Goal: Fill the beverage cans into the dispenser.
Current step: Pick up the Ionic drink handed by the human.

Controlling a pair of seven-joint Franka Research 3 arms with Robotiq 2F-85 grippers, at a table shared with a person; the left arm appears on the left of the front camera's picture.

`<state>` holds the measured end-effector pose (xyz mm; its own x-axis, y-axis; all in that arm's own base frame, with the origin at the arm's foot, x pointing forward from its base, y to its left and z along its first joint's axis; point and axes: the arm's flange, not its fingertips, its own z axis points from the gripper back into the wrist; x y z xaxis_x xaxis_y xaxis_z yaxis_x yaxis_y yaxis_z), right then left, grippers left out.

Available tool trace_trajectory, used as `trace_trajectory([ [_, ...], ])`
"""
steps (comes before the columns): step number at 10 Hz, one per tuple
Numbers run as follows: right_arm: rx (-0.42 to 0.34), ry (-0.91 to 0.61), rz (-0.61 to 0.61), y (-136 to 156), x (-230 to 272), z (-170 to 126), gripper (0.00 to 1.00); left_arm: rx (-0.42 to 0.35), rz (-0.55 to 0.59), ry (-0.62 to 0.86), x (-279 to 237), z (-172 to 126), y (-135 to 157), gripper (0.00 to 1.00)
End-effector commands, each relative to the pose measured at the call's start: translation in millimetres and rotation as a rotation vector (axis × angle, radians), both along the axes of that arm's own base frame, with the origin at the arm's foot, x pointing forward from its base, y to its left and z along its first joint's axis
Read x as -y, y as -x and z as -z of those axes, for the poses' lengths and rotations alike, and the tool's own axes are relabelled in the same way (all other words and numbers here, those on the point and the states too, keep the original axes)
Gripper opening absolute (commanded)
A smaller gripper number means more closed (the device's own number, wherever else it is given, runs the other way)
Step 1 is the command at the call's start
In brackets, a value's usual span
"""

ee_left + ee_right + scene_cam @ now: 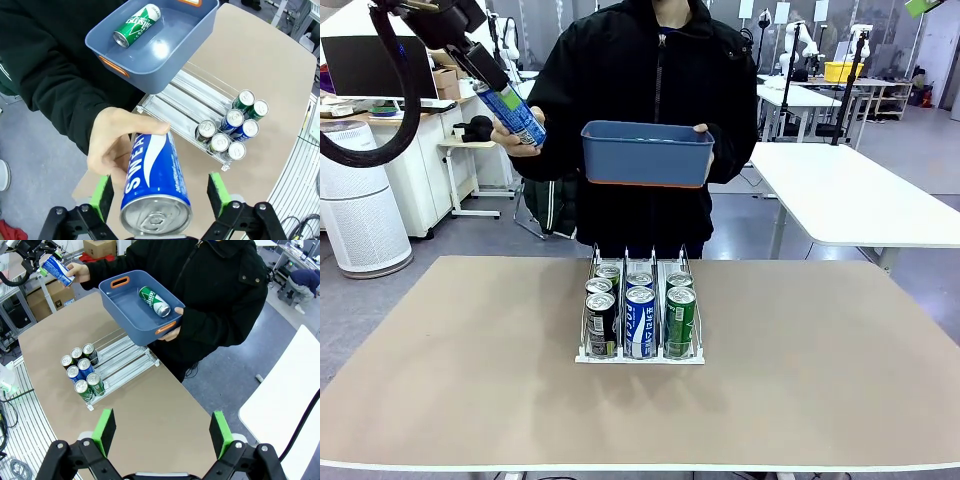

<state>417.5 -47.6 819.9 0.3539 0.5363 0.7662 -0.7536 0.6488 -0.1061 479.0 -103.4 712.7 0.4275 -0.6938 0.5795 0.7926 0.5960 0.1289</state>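
A tan table (820,380) fills the near part of the scene. At its far edge stands a person (650,90) in a black jacket. At chest height, above the table's far edge, the person holds a blue tub (647,155) with one hand (172,332).

The dispenser (620,358) sits on the middle of the table, its three lanes running near to far. The far stretches of the lanes are bare.

The left gripper (160,182) hangs high at the far left, its jaws spread wide and gripping nothing. The right gripper (162,417) hovers above the table's right side, jaws equally wide and empty.

Seven cans (639,322) stand upright, crowded at the dispenser's near end: three black in the left lane, two blue-and-white in the middle, two green on the right. A blue-and-white can (155,185) is held by the person's other hand (112,150), its top lying between the left gripper's green pads (102,197) with a gap on each side. A green can (136,25) lies on its side in the tub.
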Motion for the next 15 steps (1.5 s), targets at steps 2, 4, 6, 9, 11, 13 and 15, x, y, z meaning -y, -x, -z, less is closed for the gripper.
trace_trajectory([
  [2, 0.002, -0.001, 0.003, -0.2, -0.6, 1.2, 1.0, 0.001, 0.0, 0.004, -1.4, -0.9, 0.4, 1.0],
  [4, 0.002, -0.001, 0.003, -0.2, -0.6, 1.2, 1.0, 0.001, -0.004, 0.01, 0.5, 0.0, 0.2, 0.8],
  [6, 0.002, -0.001, 0.003, -0.2, -0.6, 1.2, 1.0, 0.007, -0.009, 0.004, 0.0, -0.3, 1.3, 0.75],
  [9, 0.002, -0.001, 0.003, -0.2, -0.6, 1.2, 1.0, 0.017, -0.025, -0.005, 1.0, -1.0, 2.9, 0.2],
  [11, 0.002, -0.001, 0.003, -0.2, -0.6, 1.2, 1.0, 0.023, -0.034, -0.021, -1.3, -2.7, 1.5, 0.0],
  [13, 0.002, -0.001, 0.003, -0.2, -0.6, 1.2, 1.0, 0.027, -0.047, -0.027, 0.8, -2.5, 2.8, 0.0],
  [15, 0.002, -0.001, 0.003, -0.2, -0.6, 1.2, 1.0, 0.032, -0.044, -0.044, 0.5, -3.1, 2.5, 0.0],
])
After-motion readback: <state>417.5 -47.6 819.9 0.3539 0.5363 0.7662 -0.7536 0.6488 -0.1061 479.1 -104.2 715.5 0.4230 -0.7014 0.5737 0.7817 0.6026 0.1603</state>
